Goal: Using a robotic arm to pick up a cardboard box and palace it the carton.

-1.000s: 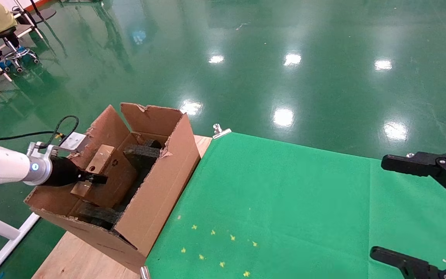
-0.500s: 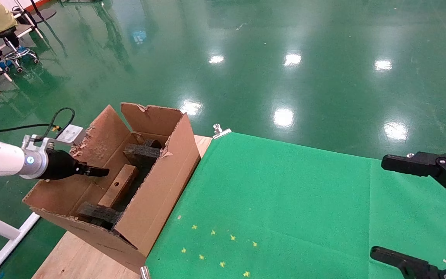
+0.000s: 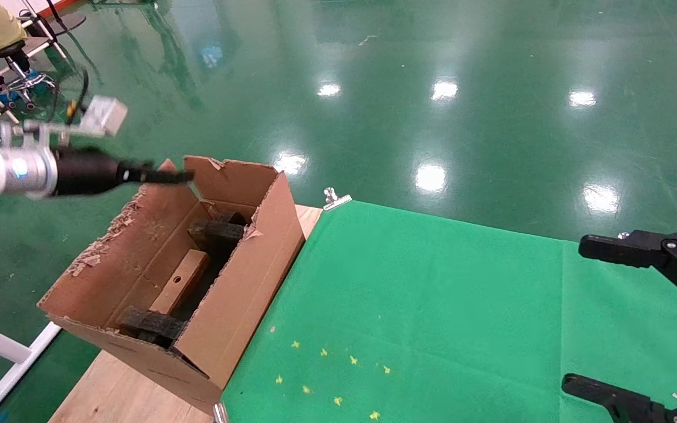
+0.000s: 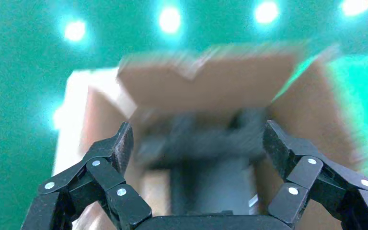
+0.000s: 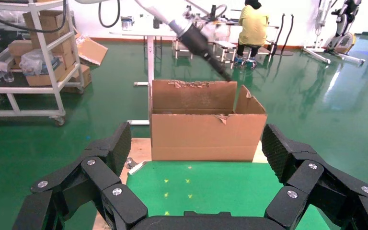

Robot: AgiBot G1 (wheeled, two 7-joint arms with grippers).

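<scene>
Hovering open and empty above the carton's far-left flap, the left gripper is holding nothing; the cardboard box is lying inside between black foam blocks. The right gripper is idling open over the green cloth.

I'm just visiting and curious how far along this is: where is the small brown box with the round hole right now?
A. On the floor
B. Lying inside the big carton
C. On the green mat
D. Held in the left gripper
B: the cardboard box lies inside the carton between black foam blocks, while the left gripper is open and empty above the carton's rim.
</scene>
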